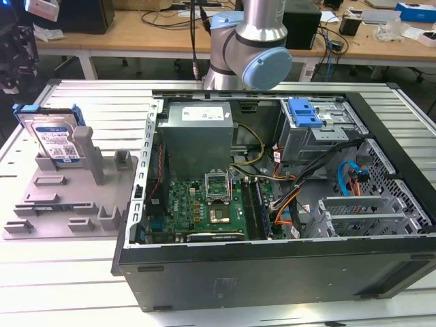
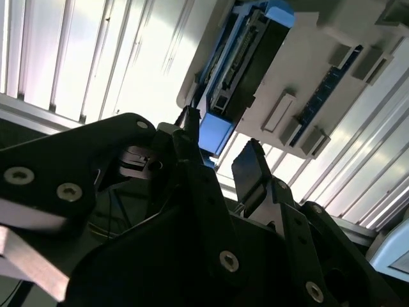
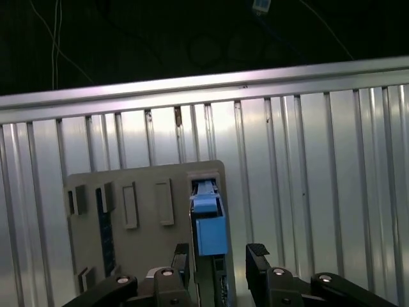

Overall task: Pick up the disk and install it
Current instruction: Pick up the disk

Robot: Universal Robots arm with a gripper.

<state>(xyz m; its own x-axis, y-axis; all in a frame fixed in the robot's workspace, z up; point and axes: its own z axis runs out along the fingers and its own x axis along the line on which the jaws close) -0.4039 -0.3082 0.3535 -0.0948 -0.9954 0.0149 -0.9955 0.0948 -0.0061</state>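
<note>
The flat silver metal disk point(image 1: 58, 139) with its blue plastic frame stands on its edge in the grey plastic holder point(image 1: 61, 197). The holder sits on the ribbed metal table point(image 1: 68, 286), to the exterior view's left of the open black computer case point(image 1: 272, 272). The black pincer point(image 3: 219, 256) is wide open and holds nothing. In both wrist views the disk point(image 2: 246, 57) shows between its fingers.

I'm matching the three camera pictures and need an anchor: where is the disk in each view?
Exterior view: the disk stands on edge in the grey fixture, at the exterior view's left.
First wrist view: the disk, edge-on, sits in the fixture just beyond the open gripper.
Second wrist view: the disk, edge-on, lies beyond the gripper.
Shared landmark: the grey fixture.
</note>
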